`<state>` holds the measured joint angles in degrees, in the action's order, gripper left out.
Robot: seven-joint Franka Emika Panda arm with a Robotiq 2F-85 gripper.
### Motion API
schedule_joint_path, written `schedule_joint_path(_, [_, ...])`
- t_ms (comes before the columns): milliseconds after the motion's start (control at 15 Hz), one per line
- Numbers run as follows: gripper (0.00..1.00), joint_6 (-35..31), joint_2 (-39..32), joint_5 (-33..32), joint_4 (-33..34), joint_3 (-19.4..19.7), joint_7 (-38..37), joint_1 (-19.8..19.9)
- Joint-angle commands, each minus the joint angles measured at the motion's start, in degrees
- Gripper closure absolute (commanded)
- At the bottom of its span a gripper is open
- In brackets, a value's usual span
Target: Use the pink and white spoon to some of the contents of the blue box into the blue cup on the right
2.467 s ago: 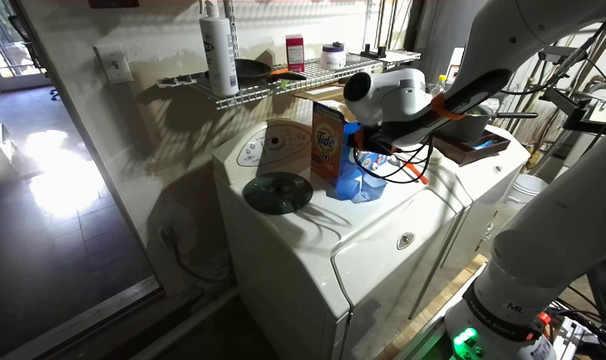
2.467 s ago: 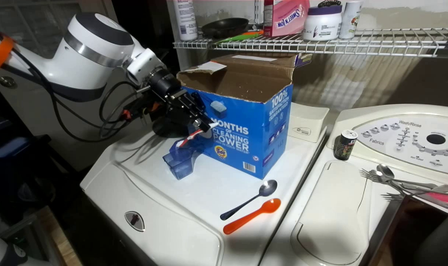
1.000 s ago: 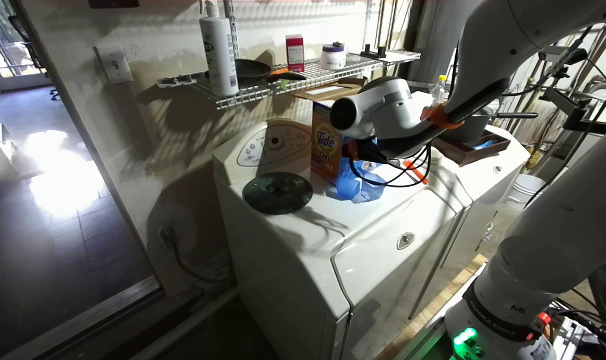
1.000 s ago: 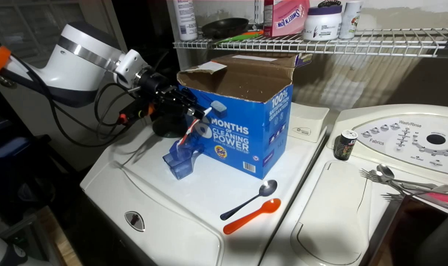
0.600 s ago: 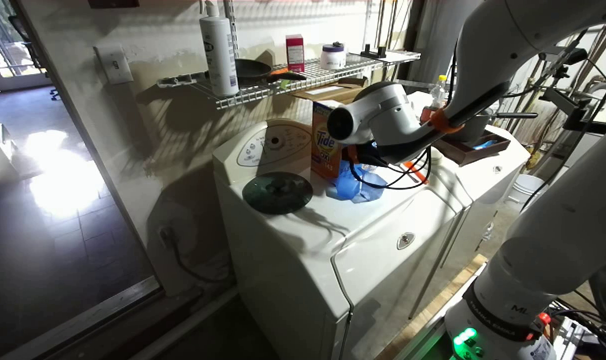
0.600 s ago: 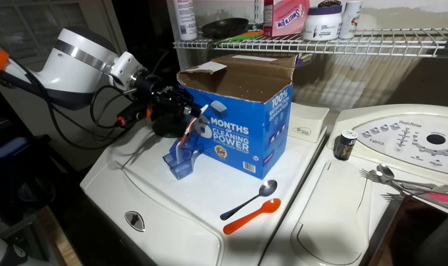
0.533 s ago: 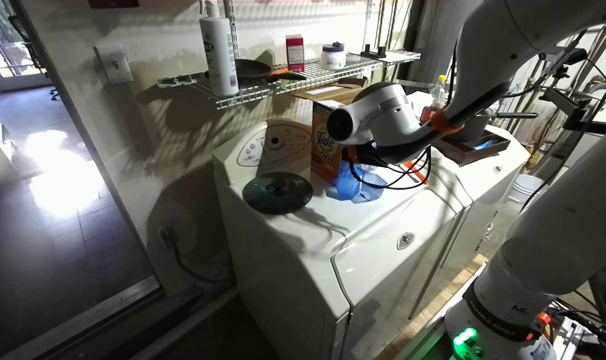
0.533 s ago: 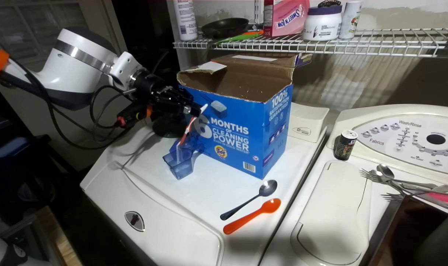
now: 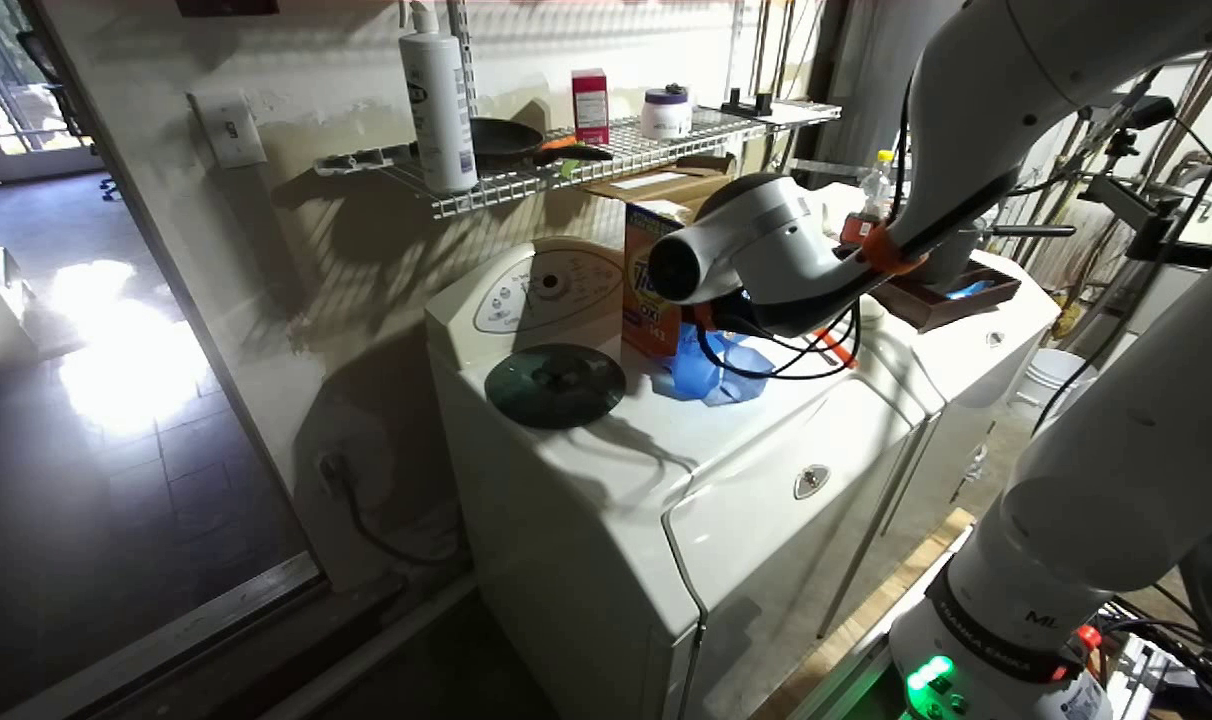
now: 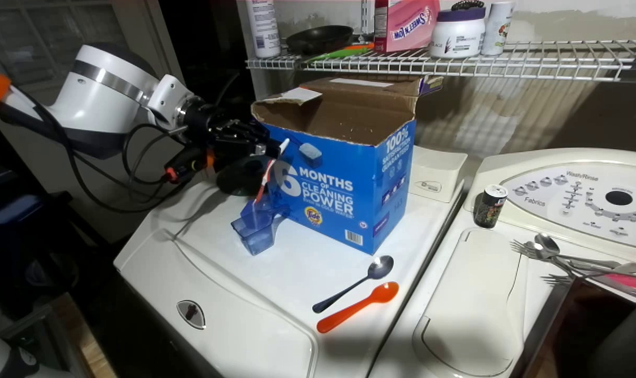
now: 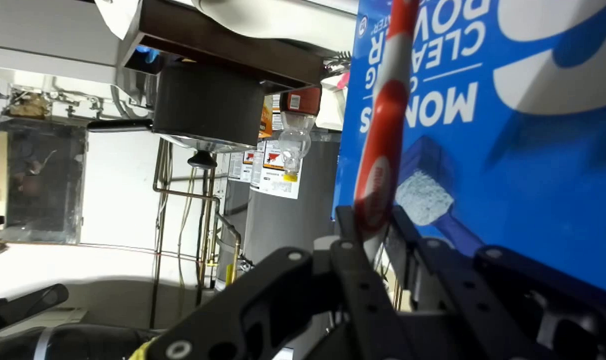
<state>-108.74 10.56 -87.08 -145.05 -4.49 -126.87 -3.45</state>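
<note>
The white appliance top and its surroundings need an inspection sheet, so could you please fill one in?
Surface: white appliance top, shadows falling across it.
Job's things: blue box upright, top open; blue cups, seemingly two, beside it; pink and white spoon slanting down toward them, whether inside unclear.
Clutter: orange spoon, dark spoon, dark round disc, all on the top.
Hand: shut on the pink and white spoon.
Cables: black cables looping below the arm.
Surroundings: wire shelf above, holding a black pan and a pink box.
</note>
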Motion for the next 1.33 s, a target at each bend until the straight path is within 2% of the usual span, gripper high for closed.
schedule_joint_path(0, [0.95,3.5,0.0,-3.9,-1.4,-0.7,-4.4,-1.2])
schedule_joint_path(733, [0.95,8.5,-0.3,-8.7,-2.8,-1.5,-8.9,-3.0])
schedule_joint_path(1267, [0.95,4.2,0.5,-5.7,-2.0,0.8,-4.2,-2.1])
